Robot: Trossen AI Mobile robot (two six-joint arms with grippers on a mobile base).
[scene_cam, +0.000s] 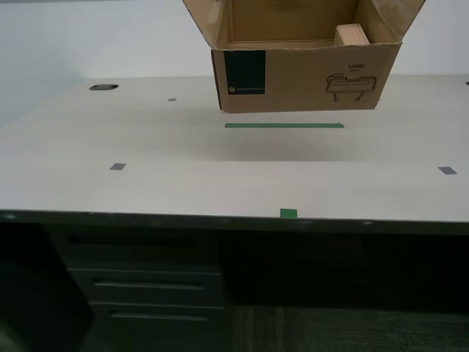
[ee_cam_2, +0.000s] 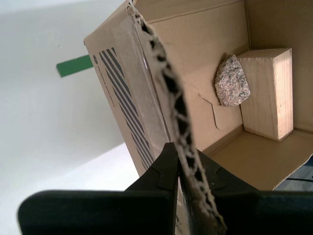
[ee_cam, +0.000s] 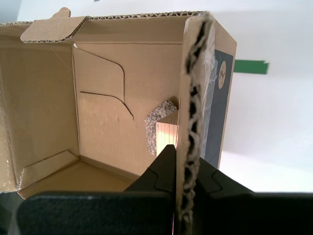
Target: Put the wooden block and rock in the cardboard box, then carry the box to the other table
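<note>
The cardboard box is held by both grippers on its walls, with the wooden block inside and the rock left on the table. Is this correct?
Not quite: the rock is inside the cardboard box, touching the wooden block, as the second wrist view shows. My first gripper and my second gripper do each clamp a box wall between their jaws.

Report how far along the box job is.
Done: the wooden block and the rock lie in the cardboard box. In hand: my first gripper and my second gripper each clamp a box wall, and the box hangs above the table. Left: carrying it to the other table, not in view.
</note>
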